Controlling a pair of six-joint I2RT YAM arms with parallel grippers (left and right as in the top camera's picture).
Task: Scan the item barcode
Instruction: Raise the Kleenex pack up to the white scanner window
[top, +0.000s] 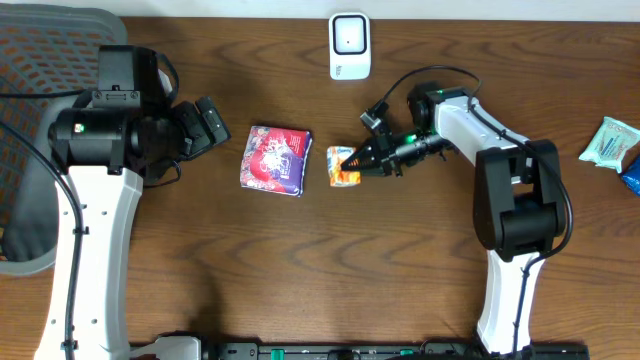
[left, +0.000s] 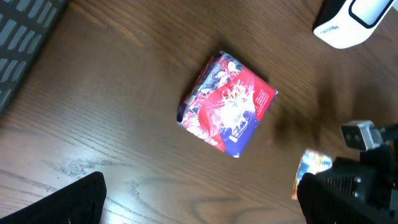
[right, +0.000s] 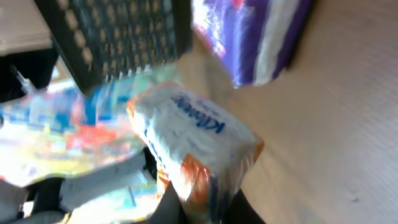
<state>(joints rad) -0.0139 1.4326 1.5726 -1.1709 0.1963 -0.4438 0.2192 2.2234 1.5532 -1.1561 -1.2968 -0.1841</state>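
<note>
- At the far left of the worktop (top: 300, 270), we see a grey plastic basket (top: 40, 45) beside the left arm
- Just right of that arm's dark body, the left end effector (top: 212, 122) hovers with its jaws spread wide and nothing between them, facing the packets
- Next comes a purple-and-red packet (top: 276, 159), lying flat on the wood near those fingers but apart from them; our left wrist view has it in the middle of the picture (left: 227, 102)
- Just beside its right edge, near the middle of the worktop, is the small tissue pack (top: 343, 166), white with orange ends and blue lettering
- Meeting that pack from the right, the right end effector (top: 365, 160) is closed on its right end; in our right wrist view the pack (right: 199, 143) runs down into the dark fingers at the bottom edge, and it is lifted off the wood
- Behind the pack, at the back edge and well apart, stands the white scanner (top: 350, 45)
- Far right, a teal packet (top: 610, 140) lies beside a blue item (top: 632, 178) cut off by the edge
</note>
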